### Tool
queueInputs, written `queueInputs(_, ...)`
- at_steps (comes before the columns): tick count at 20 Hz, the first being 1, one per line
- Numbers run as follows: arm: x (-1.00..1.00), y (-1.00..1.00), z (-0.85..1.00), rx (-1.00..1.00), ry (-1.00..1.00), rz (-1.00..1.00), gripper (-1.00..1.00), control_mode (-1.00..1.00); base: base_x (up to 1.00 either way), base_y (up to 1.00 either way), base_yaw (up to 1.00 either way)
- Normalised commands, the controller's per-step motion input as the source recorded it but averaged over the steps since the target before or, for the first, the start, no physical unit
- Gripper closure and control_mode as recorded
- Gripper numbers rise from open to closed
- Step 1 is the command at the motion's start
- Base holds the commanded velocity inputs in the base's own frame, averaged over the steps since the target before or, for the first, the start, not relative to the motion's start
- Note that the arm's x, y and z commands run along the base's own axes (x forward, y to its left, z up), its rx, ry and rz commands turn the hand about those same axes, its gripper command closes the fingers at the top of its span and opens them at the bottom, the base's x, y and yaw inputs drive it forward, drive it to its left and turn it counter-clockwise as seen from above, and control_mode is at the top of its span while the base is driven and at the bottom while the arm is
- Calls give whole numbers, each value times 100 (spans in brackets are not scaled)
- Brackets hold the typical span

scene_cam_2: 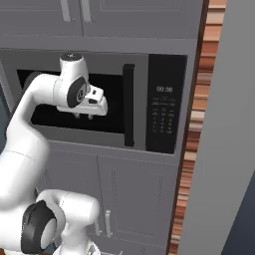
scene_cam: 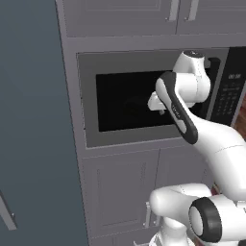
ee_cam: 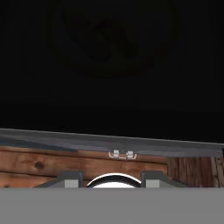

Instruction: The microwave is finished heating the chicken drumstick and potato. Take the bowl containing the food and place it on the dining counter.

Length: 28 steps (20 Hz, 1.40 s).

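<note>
The microwave (scene_cam: pixel 125 103) is built into grey cabinets and its black glass door is shut. Its dark vertical handle (scene_cam_2: pixel 129 104) stands just left of the black keypad panel (scene_cam_2: pixel 166 109). My gripper (scene_cam_2: pixel 85 116) hangs in front of the door glass, left of the handle and pointing down. In the hand view the gripper (ee_cam: pixel 113 180) is open with nothing between its fingertips (ee_cam: pixel 70 179), and dark glass lies at the top. The bowl, the chicken drumstick and the potato are hidden behind the dark door. The dining counter is out of view.
Grey cabinet doors (scene_cam: pixel 120 192) sit below the microwave and more (scene_cam_2: pixel 74 15) above it. A dark blue-grey door (scene_cam: pixel 33 120) stands at the left. At the right are a strip of reddish wood (scene_cam_2: pixel 199 124) and a grey panel (scene_cam_2: pixel 234 124).
</note>
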Motion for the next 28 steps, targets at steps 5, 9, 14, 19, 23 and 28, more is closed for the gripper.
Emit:
queueInputs(5, -58, -2, -1, 0, 0, 0, -100, -100, 0, 0, 0)
queueInputs(9, -94, 0, -12, 0, -1, 0, -100, -100, 0, 0, 0)
queueInputs(14, -68, 22, -18, -7, -15, 0, -100, -100, 0, 0, 0)
queueInputs(19, -38, 11, -3, -5, -13, 4, -100, -100, 0, 0, 0)
queueInputs(23, 0, 0, 0, 0, 0, 0, -100, -100, 0, 0, 0)
queueInputs(28, -1, 0, 0, 0, 0, 0, -100, 100, -14, -3, 0)
